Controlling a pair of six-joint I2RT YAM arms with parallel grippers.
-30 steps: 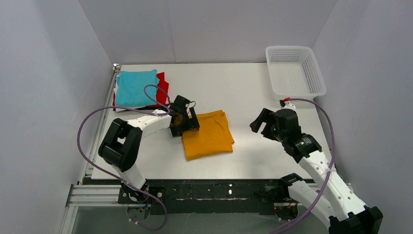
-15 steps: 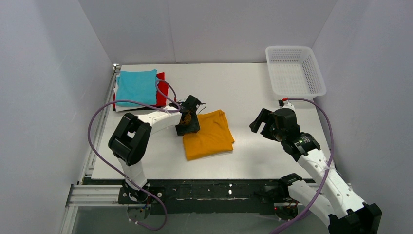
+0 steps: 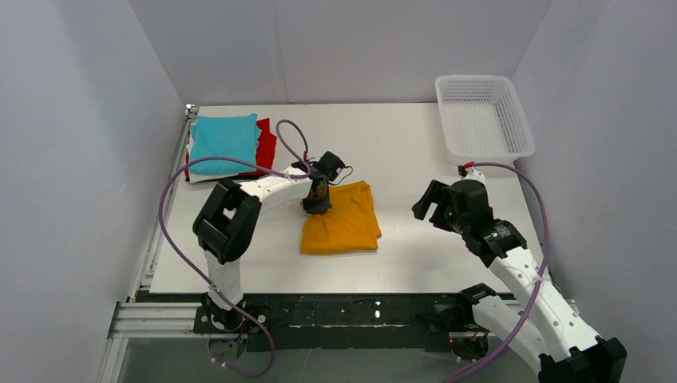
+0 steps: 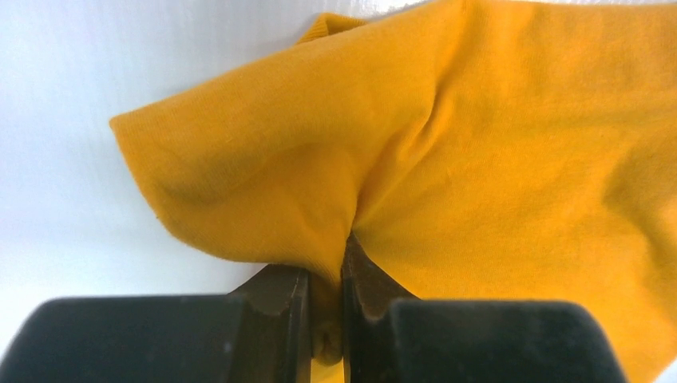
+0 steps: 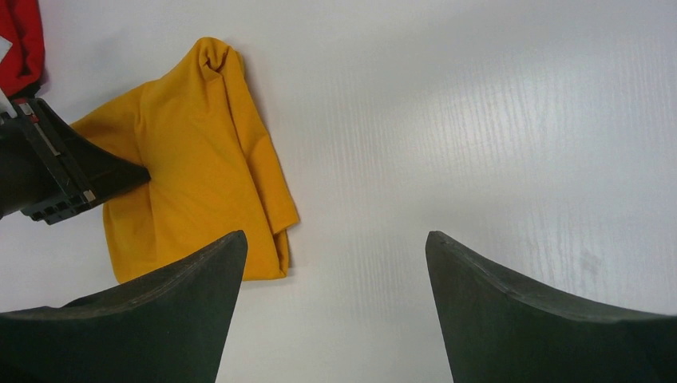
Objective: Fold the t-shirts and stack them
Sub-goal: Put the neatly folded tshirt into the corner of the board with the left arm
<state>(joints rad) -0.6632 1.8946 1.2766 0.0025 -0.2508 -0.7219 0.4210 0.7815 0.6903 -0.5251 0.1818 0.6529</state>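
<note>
The mustard-orange t-shirt [image 3: 343,222] lies folded near the middle of the table; it also shows in the left wrist view [image 4: 479,144] and the right wrist view [image 5: 192,159]. My left gripper [image 3: 316,203] is shut on a pinch of its cloth at the shirt's left edge [image 4: 327,287]. A stack of folded shirts sits at the back left, the turquoise one [image 3: 225,142] on top, red [image 3: 267,148] beneath, with a white edge [image 3: 192,163] showing; the black one is hidden. My right gripper [image 3: 429,204] is open and empty above bare table, right of the orange shirt [image 5: 335,247].
A white plastic mesh basket [image 3: 482,118] stands at the back right corner. White walls close in the table on three sides. The left arm's purple cable [image 3: 172,199] loops over the table's left edge.
</note>
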